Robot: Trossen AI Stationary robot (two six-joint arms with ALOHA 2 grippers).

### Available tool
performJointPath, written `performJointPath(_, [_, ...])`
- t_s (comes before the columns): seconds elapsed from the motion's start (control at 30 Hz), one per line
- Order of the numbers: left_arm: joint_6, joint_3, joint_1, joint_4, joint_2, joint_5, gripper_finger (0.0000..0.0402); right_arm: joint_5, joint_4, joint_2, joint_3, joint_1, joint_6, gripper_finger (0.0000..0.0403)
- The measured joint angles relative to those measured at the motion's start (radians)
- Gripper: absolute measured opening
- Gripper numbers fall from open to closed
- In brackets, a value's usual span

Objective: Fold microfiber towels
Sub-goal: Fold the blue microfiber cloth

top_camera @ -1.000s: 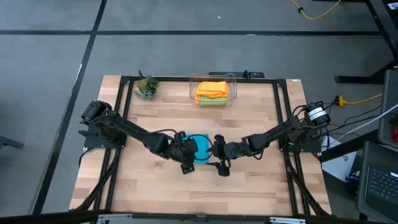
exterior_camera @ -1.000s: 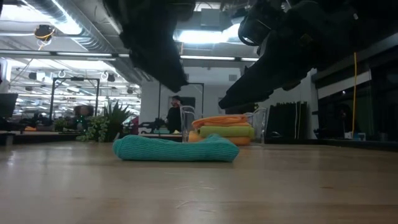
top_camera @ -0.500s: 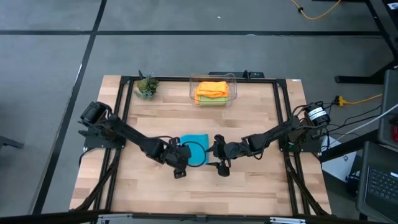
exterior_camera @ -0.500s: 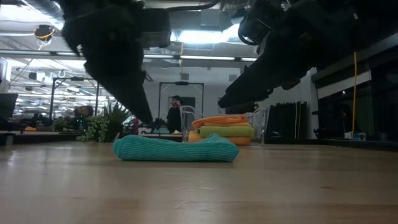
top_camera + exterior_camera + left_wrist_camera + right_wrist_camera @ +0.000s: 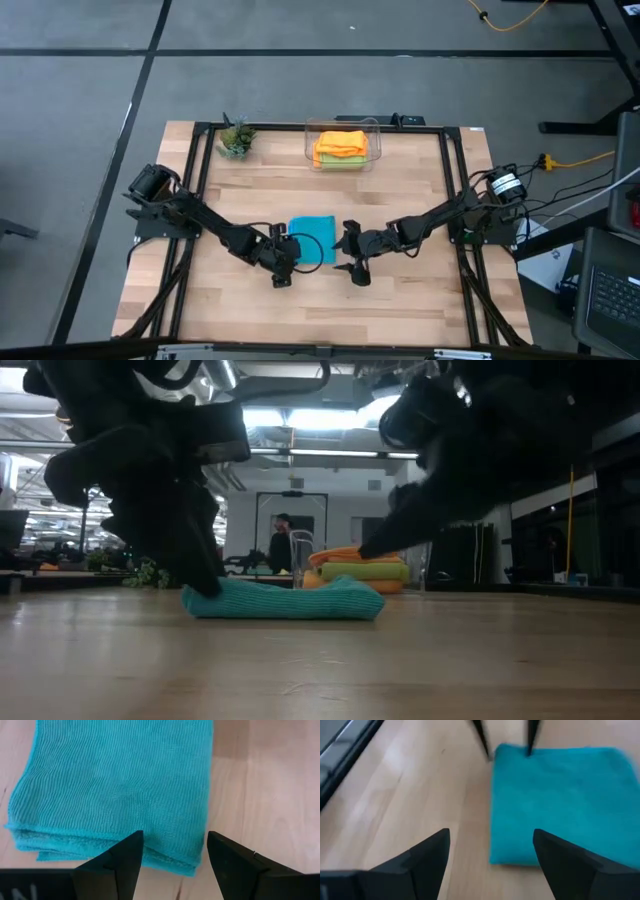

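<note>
A teal towel (image 5: 315, 236) lies folded flat on the wooden table near its middle, with several layers showing at its edge (image 5: 100, 847). My left gripper (image 5: 174, 845) is open and slants down at the towel's left near corner, one finger over the cloth and one beside it (image 5: 283, 268). My right gripper (image 5: 352, 262) is open just right of the towel and above the table, with the towel ahead of its fingers (image 5: 560, 800). Orange (image 5: 340, 142) and green (image 5: 340, 161) towels lie stacked in the clear bin (image 5: 343, 123). My left gripper comes at the teal towel's left near corner (image 5: 200, 598) slanting down from the table's left side, its fingers apart. I cannot tell whether a fingertip touches the cloth. The towel lies flat on the table.
The clear bin stands at the table's far edge, near the middle. A small potted plant (image 5: 236, 138) stands at the far left. A black frame (image 5: 200, 180) runs along the table's sides. Bare wood lies in front of the towel. A person (image 5: 283, 540) shows far back in the room.
My left gripper has gone down and toward the table's left and near edges, from above the teal towel to its left near corner. That has uncovered the towel in the high view. The towel has stayed where it was.
</note>
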Motion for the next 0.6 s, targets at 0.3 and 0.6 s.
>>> performJointPath(0.3, [0.002,-0.012,-0.010,0.027,0.000,-0.008,0.0214,-0.022,0.072,0.128,0.033,0.003,-0.154,0.0279])
performJointPath(0.6, [0.002,0.005,-0.022,0.030,-0.010,-0.012,0.0214,-0.022,0.060,0.216,0.082,0.003,-0.132,0.0277])
